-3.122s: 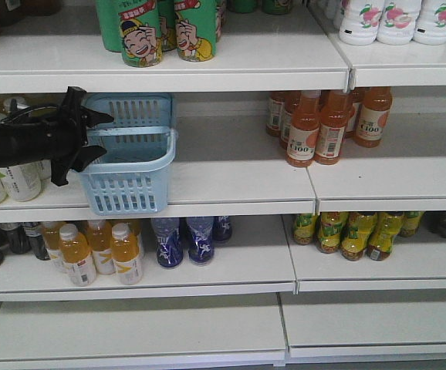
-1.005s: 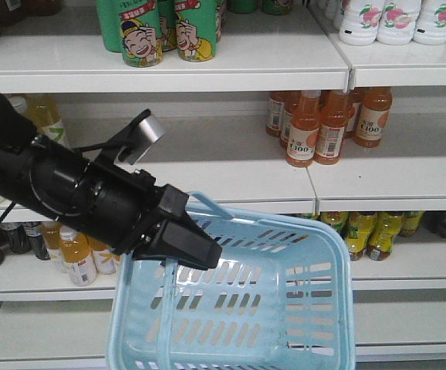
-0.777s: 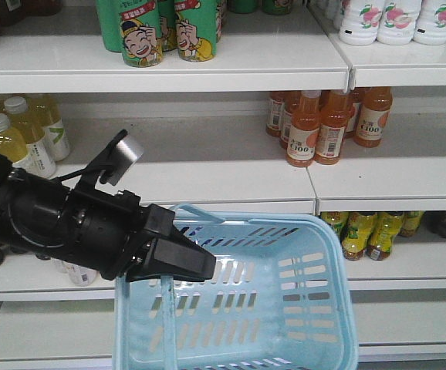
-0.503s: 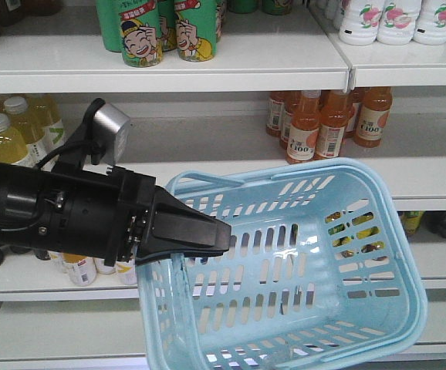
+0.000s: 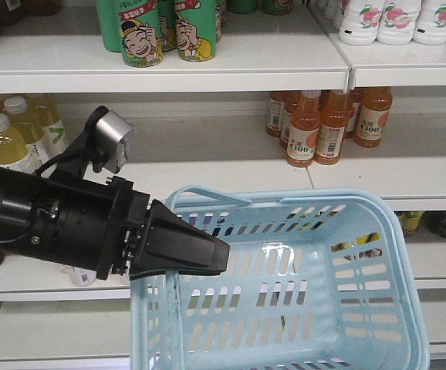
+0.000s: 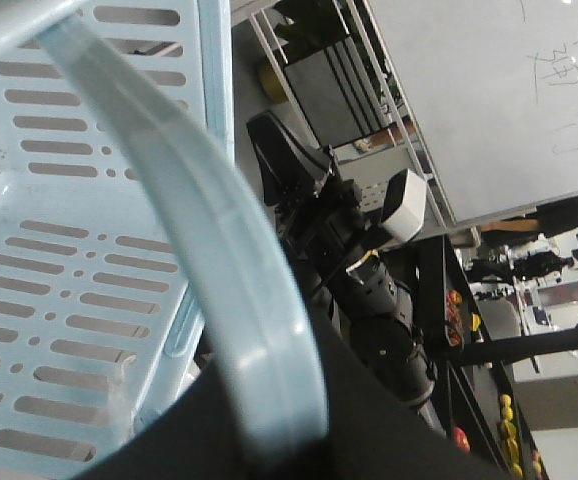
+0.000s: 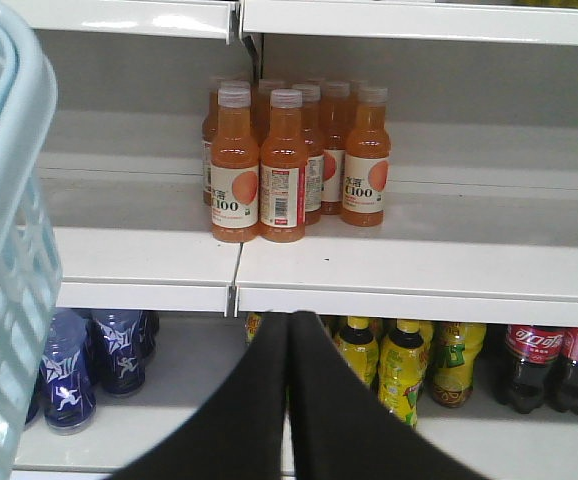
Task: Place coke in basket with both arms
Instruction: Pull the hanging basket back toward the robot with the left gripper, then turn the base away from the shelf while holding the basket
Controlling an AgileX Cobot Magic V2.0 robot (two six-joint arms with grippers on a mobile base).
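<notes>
Coke is what you are after, and it shows in the right wrist view. The only red labels are on the dark cola bottles low on the right of the right wrist view, and taking one of those would be the right pick. Your left fingers are clamped on the basket, and in the left wrist view its thin handle runs down into the grip. That hold is at one side only, so the basket hangs out past the fingers with its mouth tipped toward the front camera. It may swing, twist or slip when a bottle's weight lands in it. Your right fingers are pressed together with nothing between them, facing the shelf of orange bottles, and they must part before any grasp. The basket's rim sits at the left edge of that view, so a careless reach could knock it.
</notes>
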